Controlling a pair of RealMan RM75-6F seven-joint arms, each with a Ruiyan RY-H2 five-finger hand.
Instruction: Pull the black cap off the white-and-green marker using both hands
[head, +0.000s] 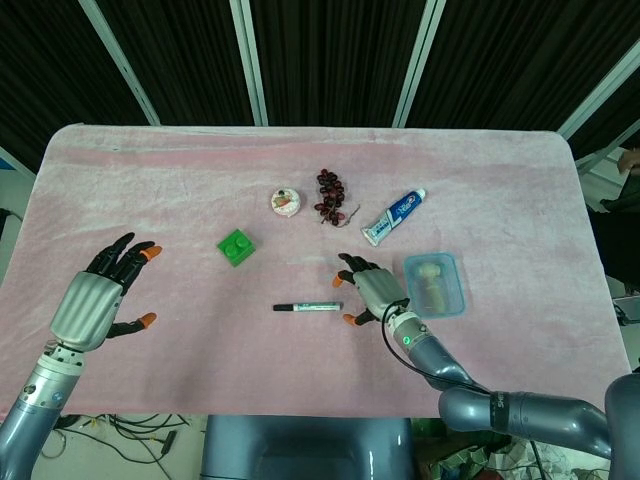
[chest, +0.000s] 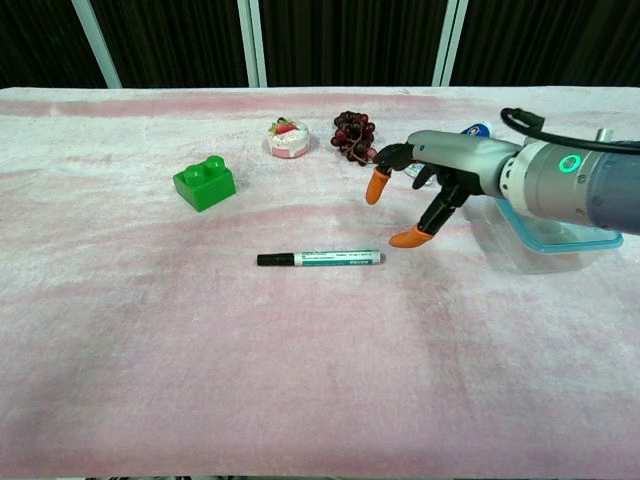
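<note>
Your marker (head: 308, 306) lies flat at the worktop (head: 500, 180) centre, white-and-green barrel pointing to 3 o'clock, black cap (head: 283, 307) to 9 o'clock. Your right hand (head: 367, 288) hovers empty, fingers spread, just beside the barrel end, poised to grip. Your left hand (head: 98, 296) waits open, well apart at 9 o'clock.

I see a white-and-green marker (chest: 336, 258) with black cap (chest: 275, 259), green brick (chest: 204, 183), pink cloth (chest: 300, 360), orange fingertips (chest: 404, 238)
</note>
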